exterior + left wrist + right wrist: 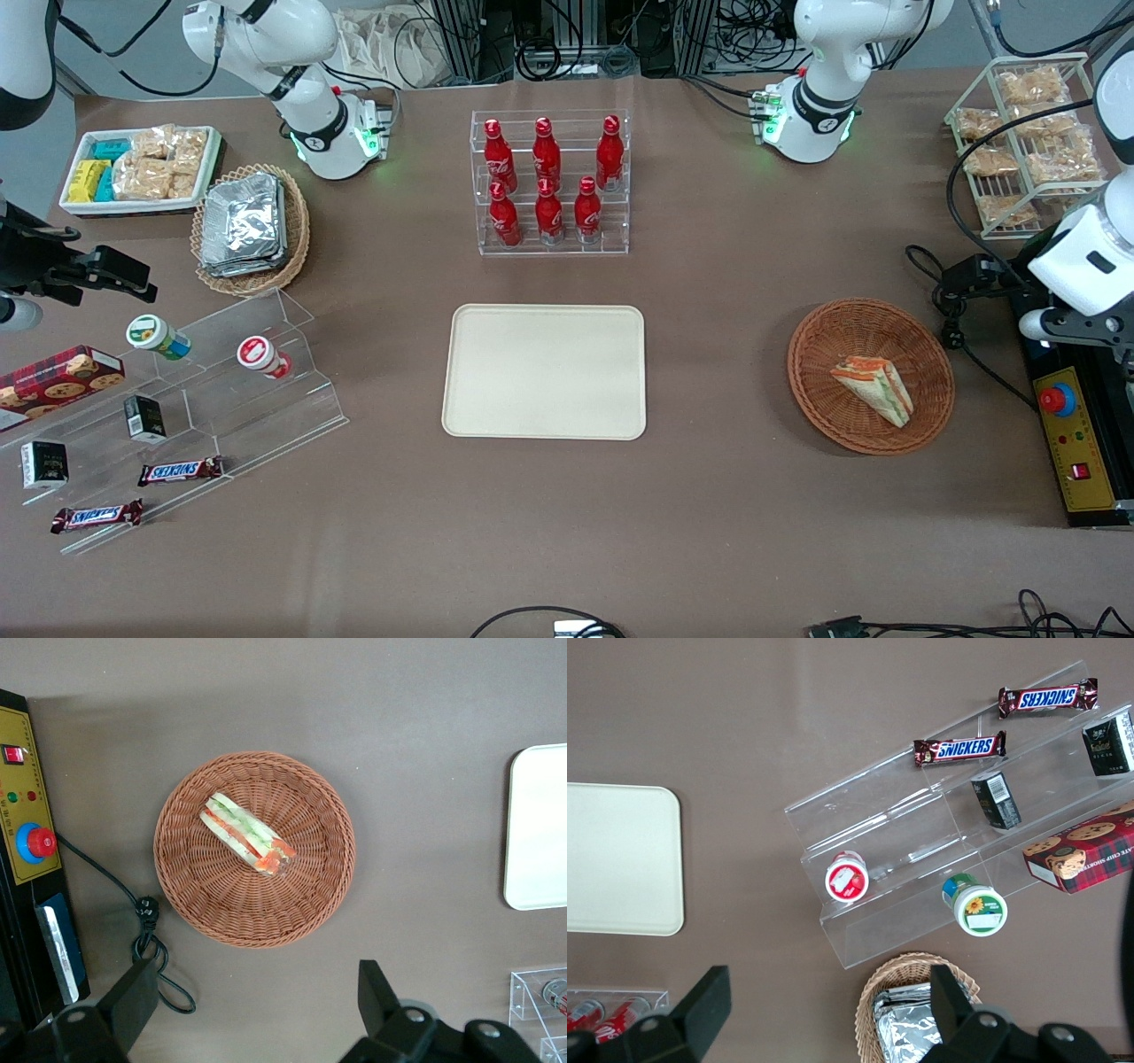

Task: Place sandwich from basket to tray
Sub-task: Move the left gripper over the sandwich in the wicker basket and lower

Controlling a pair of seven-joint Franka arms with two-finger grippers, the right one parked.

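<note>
Above the basket (255,849) hangs the claw (257,1014), fingers spread wide and holding nothing, well clear of the wicker. In the front view the claw's dark fingers can be made out below the arm's white body at the working arm's end of the tabletop (709,514).

The sandwich (246,834) lies flat in the basket, roughly in the middle, touching only the weave. So the step in hand looks like the approach, with the grasp not yet begun.

Next, by my reckoning: drop straight down, turn the wrist so the 2 fingers straddle the wedge across its bread faces, and close gently. Then comes a carry across bare tabletop to the tray (545,371), which sits well apart from the basket, toward the parked arm's end.

As for looks, it's a triangular wedge of pale bread with green and orange-red filling striped along the cut face and a clear wrap that glints at 1 tip. It's likely soft and a bit slippery, so a hard squeeze could crush it.
</note>
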